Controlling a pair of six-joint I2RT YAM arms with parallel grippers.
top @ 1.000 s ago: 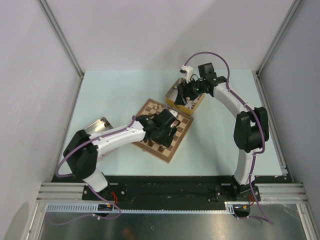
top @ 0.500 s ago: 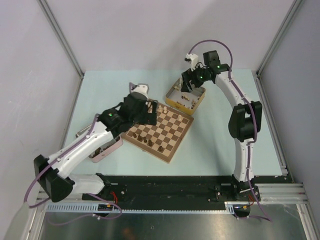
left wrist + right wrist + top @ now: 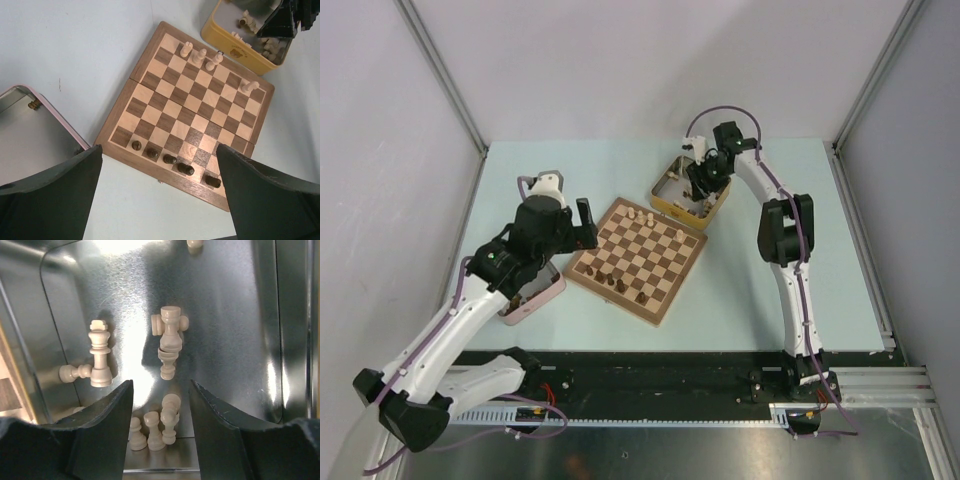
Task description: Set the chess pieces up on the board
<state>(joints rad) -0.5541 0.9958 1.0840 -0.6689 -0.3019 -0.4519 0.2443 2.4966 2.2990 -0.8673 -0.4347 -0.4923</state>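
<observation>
Fingers of left gripper [image 3: 160, 200] spread wide, empty, beside the board [image 3: 190, 115]; those of right gripper [image 3: 161, 425] half-spread, straddling pale chess pieces [image 3: 169, 342] in yellow tin [image 3: 235, 50] just beyond the board (next pick, I judge).

A yellow tin [image 3: 678, 212] lies open directly beneath the right claw [image 3: 703, 183]. A pink tin [image 3: 55, 112] lies open just to the left of the left claw [image 3: 157, 149]. Both rest on the pale desk [image 3: 760, 280].
</observation>
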